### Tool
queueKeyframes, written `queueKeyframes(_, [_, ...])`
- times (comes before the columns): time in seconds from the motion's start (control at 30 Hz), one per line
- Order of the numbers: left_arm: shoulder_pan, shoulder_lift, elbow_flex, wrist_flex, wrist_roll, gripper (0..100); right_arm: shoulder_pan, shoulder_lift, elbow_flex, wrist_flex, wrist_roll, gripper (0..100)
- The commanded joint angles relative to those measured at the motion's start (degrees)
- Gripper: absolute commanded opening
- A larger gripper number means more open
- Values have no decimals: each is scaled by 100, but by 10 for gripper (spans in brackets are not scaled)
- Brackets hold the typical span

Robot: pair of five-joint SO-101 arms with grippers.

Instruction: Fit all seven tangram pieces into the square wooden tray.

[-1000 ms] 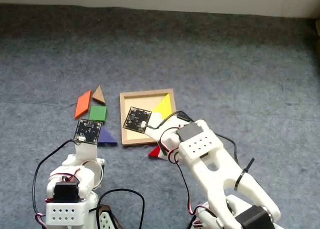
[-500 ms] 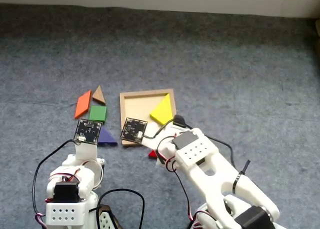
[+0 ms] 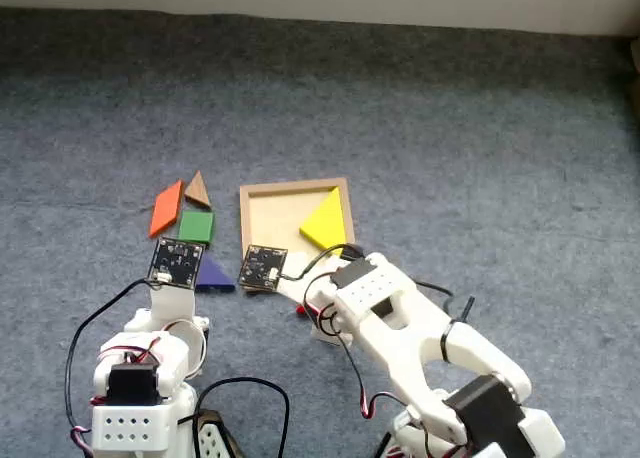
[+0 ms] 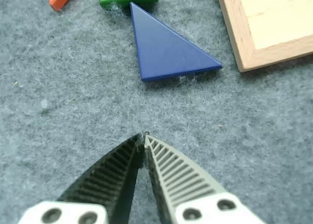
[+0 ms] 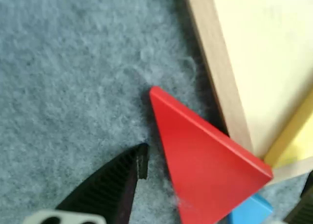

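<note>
Released, the right tool [image 5: 222,182] is straddling the red triangle [image 5: 195,145] just beside the tray [image 5: 215,82]; it is needing a square pinch on opposite edges, clear of the rim.

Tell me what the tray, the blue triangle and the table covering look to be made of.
Tray: pale unpainted wood, with faint grain on its rim.
Blue triangle: probably wood under smooth, glossy paint; the edges are crisp and the core is hidden.
Table covering: grey fuzzy fabric, like felt or short carpet.
</note>
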Motion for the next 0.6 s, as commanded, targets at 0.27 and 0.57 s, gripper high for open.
queueKeyframes(0.27, [-75, -215, 110, 44, 53, 6, 251, -549, -251, -163, -88, 238])
queueKeyframes(0.57, [-75, -215, 110, 44, 53, 6, 251, -1024, -259, -189, -404, 235])
